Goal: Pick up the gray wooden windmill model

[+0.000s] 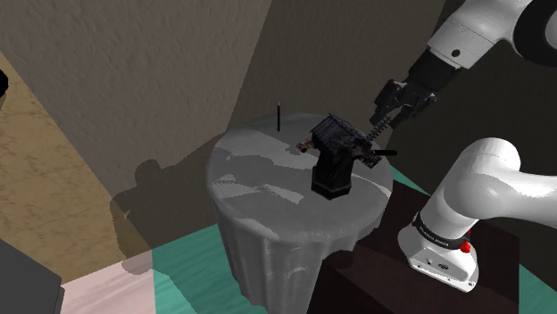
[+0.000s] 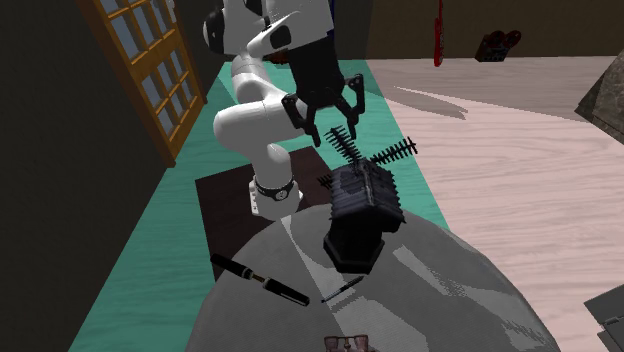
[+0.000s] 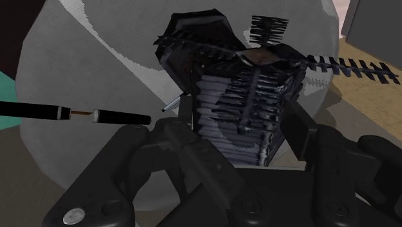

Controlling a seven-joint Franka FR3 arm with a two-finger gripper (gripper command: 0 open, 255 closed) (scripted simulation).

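Note:
A dark grey windmill model [image 1: 333, 162] with thin slatted blades stands upright on a round grey table [image 1: 259, 187], near the edge closest to the arm. In the second exterior view the windmill [image 2: 358, 205] is below my gripper [image 2: 330, 122], which hangs open just above the blades without touching them. In the shoulder view the gripper [image 1: 386, 109] is above and to the right of the model. In the wrist view the windmill [image 3: 245, 109] lies ahead of the gripper [image 3: 241, 126], between the two spread fingers [image 3: 187, 119], with nothing clasped.
A black pen [image 2: 258, 280] and a thinner pen [image 2: 342, 288] lie on the table [image 2: 450, 290] beyond the windmill; the black pen [image 3: 71, 115] also shows beside the gripper. Glasses [image 2: 345, 343] sit near the table's middle. The dark stand [image 2: 225, 205] adjoins the table.

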